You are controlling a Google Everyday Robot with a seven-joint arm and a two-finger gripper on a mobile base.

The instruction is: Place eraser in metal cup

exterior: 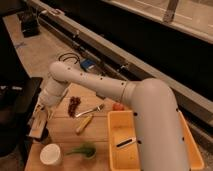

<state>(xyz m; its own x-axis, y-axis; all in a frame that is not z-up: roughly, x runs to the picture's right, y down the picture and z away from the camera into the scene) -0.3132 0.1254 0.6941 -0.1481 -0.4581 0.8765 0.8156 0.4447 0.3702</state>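
Observation:
The eraser point(38, 124), a tan oblong block, hangs tilted at the left edge of the wooden table point(62, 132). My gripper point(43, 113) is at its upper end, shut on it. The eraser's lower end is at the spot of the metal cup point(43, 135). The cup shows only as a dark grey shape under and behind the eraser, mostly hidden. I cannot tell whether the eraser touches the cup or is inside it. My white arm point(100, 87) reaches in from the lower right.
On the table are a white round tub point(50, 154), a green thing point(83, 149), a yellow banana-like thing point(83, 123), a dark red cluster point(74, 104), a silver utensil point(90, 110) and a red ball point(118, 106). A yellow bin point(116, 150) stands at the right. Dark chairs stand left of the table.

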